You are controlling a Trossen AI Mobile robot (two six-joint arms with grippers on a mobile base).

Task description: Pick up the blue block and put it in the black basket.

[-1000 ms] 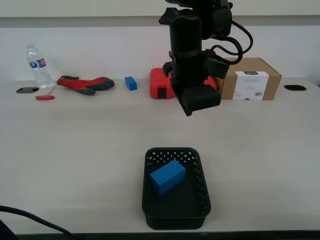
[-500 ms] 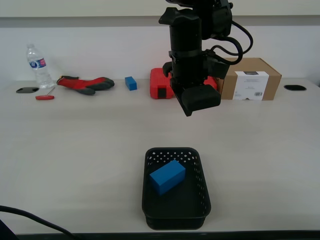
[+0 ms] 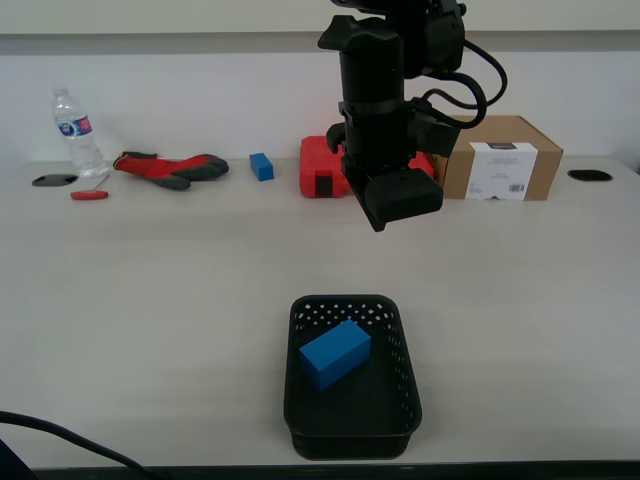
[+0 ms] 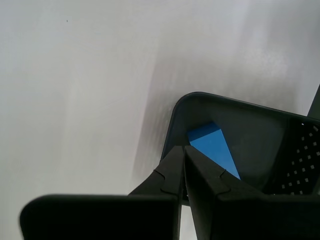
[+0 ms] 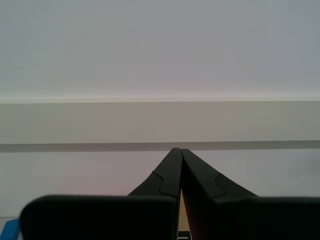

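The blue block (image 3: 335,353) lies inside the black basket (image 3: 410,395) at the table's front middle, nothing touching it. In the first wrist view the block (image 4: 212,147) lies near a rounded corner of the basket (image 4: 235,102). My first gripper (image 4: 184,147) is shut and empty, held high above the table. In the exterior view it (image 3: 398,205) hangs above and beyond the basket. My second gripper (image 5: 176,149) is shut and empty and points at the wall. I cannot place it in the exterior view.
Along the back wall stand a water bottle (image 3: 76,132), a red and grey glove (image 3: 168,167), a small blue cube (image 3: 261,166), a red case (image 3: 322,168) and a cardboard box (image 3: 500,158). A small red tool (image 3: 89,195) lies near the bottle.
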